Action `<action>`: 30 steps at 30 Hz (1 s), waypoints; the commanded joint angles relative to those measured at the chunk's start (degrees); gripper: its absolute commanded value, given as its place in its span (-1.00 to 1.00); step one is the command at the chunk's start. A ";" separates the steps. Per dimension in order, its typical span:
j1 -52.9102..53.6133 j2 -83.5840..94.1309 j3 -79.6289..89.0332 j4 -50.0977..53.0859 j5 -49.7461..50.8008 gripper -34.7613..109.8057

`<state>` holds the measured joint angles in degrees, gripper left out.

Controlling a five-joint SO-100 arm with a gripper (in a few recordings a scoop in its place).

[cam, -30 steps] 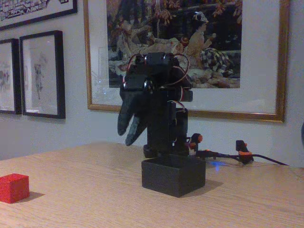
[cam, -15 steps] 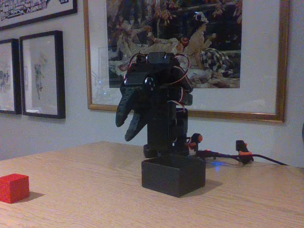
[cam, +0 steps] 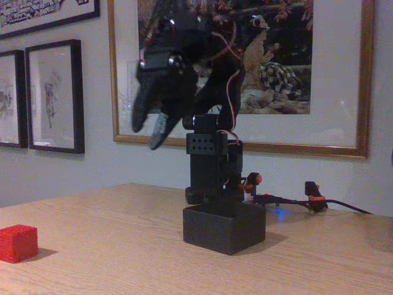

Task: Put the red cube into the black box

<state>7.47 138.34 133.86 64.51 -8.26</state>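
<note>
No brand or label could be read anywhere. The table [cam: 110, 246] was pale wood grain, set against a light wall hung with a large gilt-framed painting [cam: 319, 74] and dark-framed prints [cam: 54, 95]. The black box [cam: 224, 227] stood on the table just in front of the arm's base. The red cube [cam: 17, 243] sat on the table well left of the box. The pincer [cam: 147, 126] hung high above and left of the box, fingers slightly apart, holding nothing.
</note>
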 commanded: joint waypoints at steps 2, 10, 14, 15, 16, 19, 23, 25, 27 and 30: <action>-1.85 -10.99 -9.40 1.76 4.04 -0.25; -7.56 -21.80 -12.57 -0.18 19.25 -0.18; -11.16 -26.63 -14.33 -2.64 21.27 -0.20; -12.04 -27.77 -15.21 -3.08 22.06 -0.19; -12.83 -28.92 -16.08 -3.25 23.20 -0.18; -14.41 -32.34 -19.51 -4.31 24.79 -0.17; -15.82 -37.97 -24.79 -4.75 21.18 -0.17; -16.08 -40.61 -26.54 -5.10 19.42 -0.15; -16.44 -43.24 -27.95 -6.06 17.84 -0.14; -16.70 -47.64 -30.32 -7.03 16.26 -0.13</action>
<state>-8.09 92.64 106.61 57.92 8.79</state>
